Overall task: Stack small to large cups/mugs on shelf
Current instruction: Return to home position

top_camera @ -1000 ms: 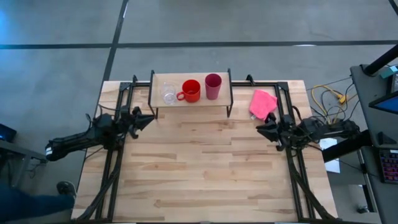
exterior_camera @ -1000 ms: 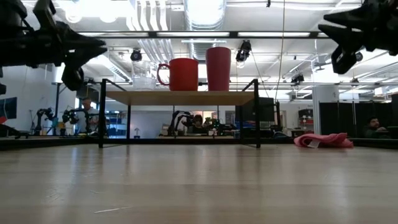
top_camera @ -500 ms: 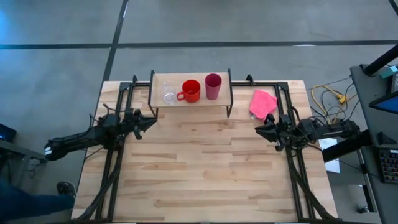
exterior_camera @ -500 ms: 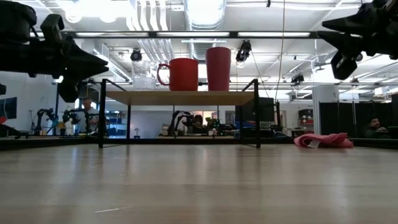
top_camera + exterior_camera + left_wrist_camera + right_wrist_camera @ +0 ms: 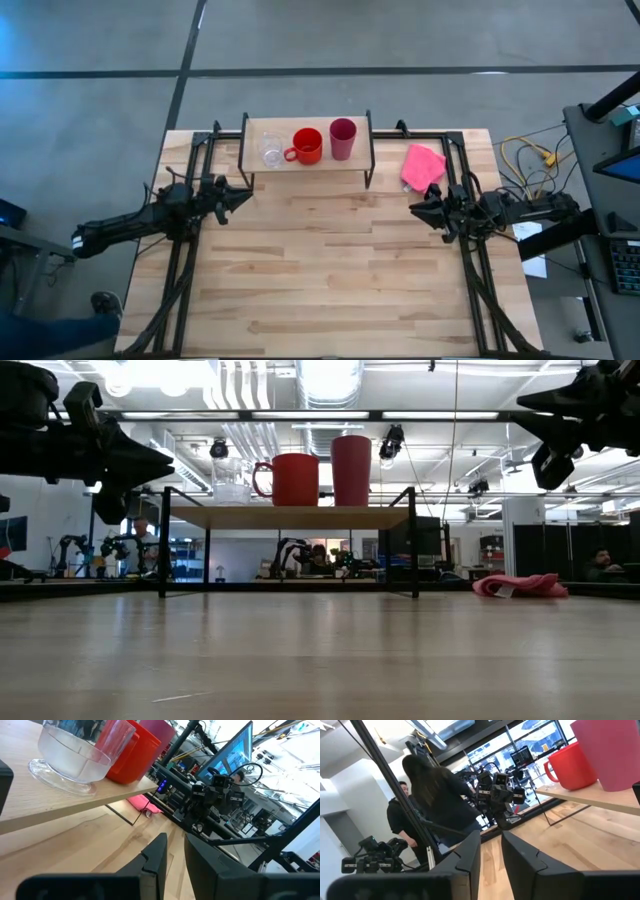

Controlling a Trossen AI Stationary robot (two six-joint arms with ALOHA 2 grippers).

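Note:
On the shelf (image 5: pixel 307 160) at the table's far edge, three vessels stand upright in a row on their bases. From left to right they are the clear glass cup (image 5: pixel 271 152), the red-orange mug (image 5: pixel 307 146) and the magenta tumbler (image 5: pixel 342 137). The low view shows the cup (image 5: pixel 230 480), the mug (image 5: pixel 293 479) and the tumbler (image 5: pixel 351 470) on the shelf top (image 5: pixel 290 516). My left gripper (image 5: pixel 243 192) hovers part open just left of and nearer than the shelf, raised off the table (image 5: pixel 168 458). My right gripper (image 5: pixel 413 208) hovers part open to the shelf's right, also raised (image 5: pixel 520 402).
A pink cloth (image 5: pixel 422 166) lies on the table right of the shelf, just beyond my right gripper. Black frame rails (image 5: pixel 186 250) run along the table's left and right sides. The wide wooden tabletop (image 5: pixel 330 270) stretches nearer than the shelf. People (image 5: pixel 435 800) stand beyond the table.
My left gripper has sunk a little and tipped slightly downward, shifting a touch toward the near edge, then held still. The cups, the shelf and the cloth have stayed put.

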